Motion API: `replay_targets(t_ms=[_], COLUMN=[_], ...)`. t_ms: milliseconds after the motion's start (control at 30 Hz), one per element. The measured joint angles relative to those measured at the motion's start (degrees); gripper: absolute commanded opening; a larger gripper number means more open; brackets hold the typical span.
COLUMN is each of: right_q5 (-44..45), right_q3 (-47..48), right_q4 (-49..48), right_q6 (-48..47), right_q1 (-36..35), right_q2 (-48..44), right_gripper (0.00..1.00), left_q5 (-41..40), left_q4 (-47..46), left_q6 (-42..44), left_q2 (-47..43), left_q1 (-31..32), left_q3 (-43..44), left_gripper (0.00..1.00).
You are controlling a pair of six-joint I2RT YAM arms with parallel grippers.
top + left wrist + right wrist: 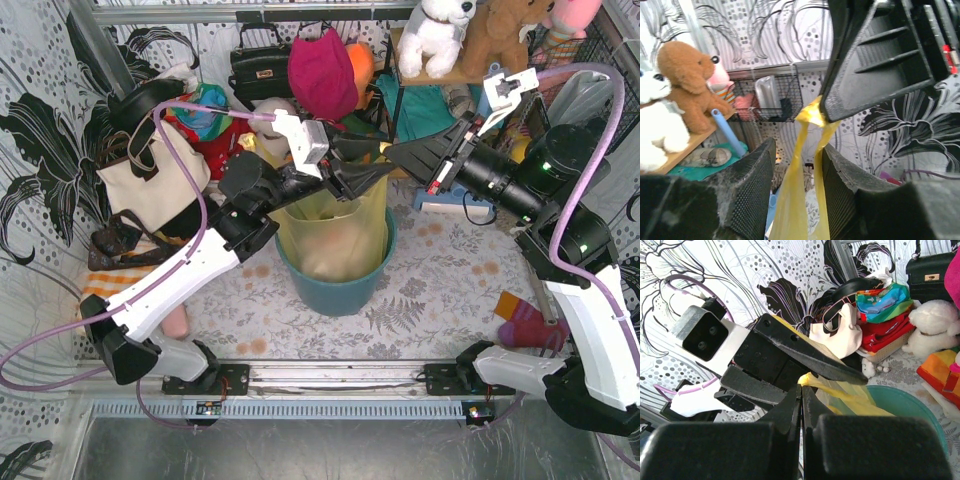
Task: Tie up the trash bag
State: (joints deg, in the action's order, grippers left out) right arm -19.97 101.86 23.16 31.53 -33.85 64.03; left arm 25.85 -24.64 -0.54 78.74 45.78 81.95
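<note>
At far left, a cream tote bag (150,180) stood beside the left arm. At centre, the trash bag (340,225) sat in the teal bin (335,290), its yellow top ends stretched upward. The left gripper (799,155) had its fingers apart, straddling the two yellow strips, contact unclear. Just right of it, the right gripper (801,395) was clamped together on the strips' top end.

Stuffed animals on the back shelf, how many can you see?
3, in a row: white plush animal at left, brown plush dog in the middle, pink plush toy at right, partly cut off. More may be hidden.
</note>
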Motion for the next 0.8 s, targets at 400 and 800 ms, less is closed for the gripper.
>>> replay_targets(t_ms=[400, 800], right_q5=[0.00, 1.16], right_q3=[-0.02, -0.04], right_q4=[0.00, 0.02], right_q6=[-0.92, -1.44], right_q1=[0.00, 0.00], right_q2=[-0.04, -0.63], right_gripper=[0.00, 0.31], left_q5=[9.66, 8.00], left_q4=[-1.64, -1.53], left_q6=[-1.84, -3.54], left_q2=[1.14, 1.11], left_q1=[-0.20, -0.46], left_q3=[1.60, 1.60], left_gripper=[0.08, 0.00])
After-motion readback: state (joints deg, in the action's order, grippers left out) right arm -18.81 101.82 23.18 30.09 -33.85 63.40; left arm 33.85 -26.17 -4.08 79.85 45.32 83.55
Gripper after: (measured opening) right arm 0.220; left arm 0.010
